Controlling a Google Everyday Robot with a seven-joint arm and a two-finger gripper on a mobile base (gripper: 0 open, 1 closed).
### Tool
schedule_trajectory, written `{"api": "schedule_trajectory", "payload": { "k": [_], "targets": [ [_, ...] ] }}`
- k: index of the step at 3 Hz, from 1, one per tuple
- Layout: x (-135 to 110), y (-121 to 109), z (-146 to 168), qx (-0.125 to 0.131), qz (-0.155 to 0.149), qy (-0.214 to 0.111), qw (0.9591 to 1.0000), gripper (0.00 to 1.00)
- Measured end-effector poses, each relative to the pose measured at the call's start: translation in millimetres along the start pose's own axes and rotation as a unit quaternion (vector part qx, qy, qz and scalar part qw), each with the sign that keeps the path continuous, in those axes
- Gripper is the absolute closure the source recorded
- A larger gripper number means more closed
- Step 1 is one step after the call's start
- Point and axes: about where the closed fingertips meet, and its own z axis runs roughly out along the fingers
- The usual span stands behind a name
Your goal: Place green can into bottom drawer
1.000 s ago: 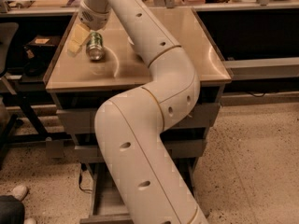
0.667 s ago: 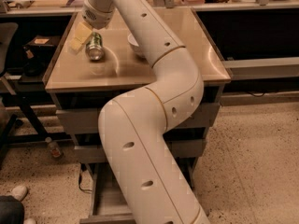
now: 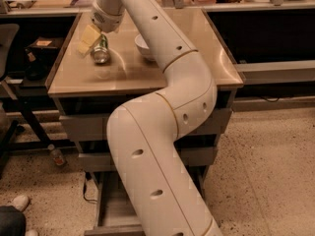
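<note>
- The robot's thick white arm runs up the middle of the view and hides most of the cabinet's front. It also covers the right part of the bottom drawer.
- That drawer stands pulled out at the foot of the cabinet. A strip of its wood-grain floor shows, and its front is cut off by the lower edge of the view.
- The gripper is over the back left of the worktop, with its pale yellow tip against the left side of the green can.
- The can is tilted, its silver end facing the camera and its far end tucked under the wrist. The gripper is open, not clamped on it but only beside it; whether the can rests on the worktop cannot be told.
- The can's pale markings cannot be read, and no other writing can be made out.
- A white bowl sits on the worktop to the right of the can, apart from it, and the arm hides its right edge.
- On the floor to the left stand a small bottle and a white shoe.
- The bowl was mostly hidden earlier and now shows, because the upper arm has shifted off it. The can lies in about the same spot as before.
</note>
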Motion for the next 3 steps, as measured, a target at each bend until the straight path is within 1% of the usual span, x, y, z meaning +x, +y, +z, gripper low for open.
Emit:
{"api": "schedule_trajectory", "payload": {
  "k": [1, 2, 3],
  "targets": [
    [3, 1, 5, -0.002, 0.006, 0.009, 0.9999, 0.00],
    [5, 7, 10, -0.002, 0.010, 0.030, 0.9995, 0.00],
    [-10, 21, 15, 0.009, -0.006, 0.047, 0.9988, 0.00]
  ]
}}
